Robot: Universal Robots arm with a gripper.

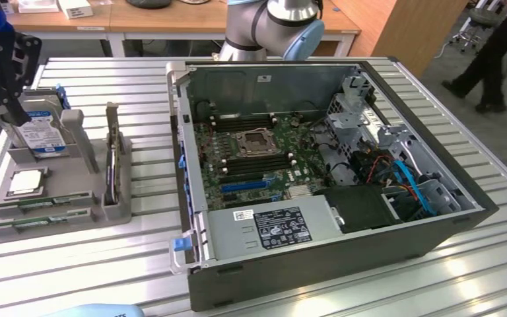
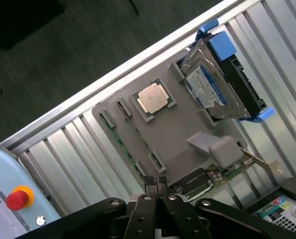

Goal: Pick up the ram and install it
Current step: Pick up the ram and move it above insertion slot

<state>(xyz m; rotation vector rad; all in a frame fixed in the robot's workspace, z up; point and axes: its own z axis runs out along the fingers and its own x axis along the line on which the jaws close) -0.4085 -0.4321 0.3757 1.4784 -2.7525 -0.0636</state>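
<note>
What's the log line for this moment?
claw: shut, empty | where: above parts tray | ram: in tray | PC case: open

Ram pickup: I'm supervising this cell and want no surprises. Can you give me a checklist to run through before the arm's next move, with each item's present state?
1. The ram lies in the grey tray, untouched: ok.
2. The gripper holds nothing: ok.
3. Jaws open for a grasp: not ok, they are shut.
4. Gripper above the ram: not ok. In the exterior view it hangs by the hard drive.
5. Computer case open, motherboard exposed: ok.
6. Memory slot latches open: cannot tell.
</note>
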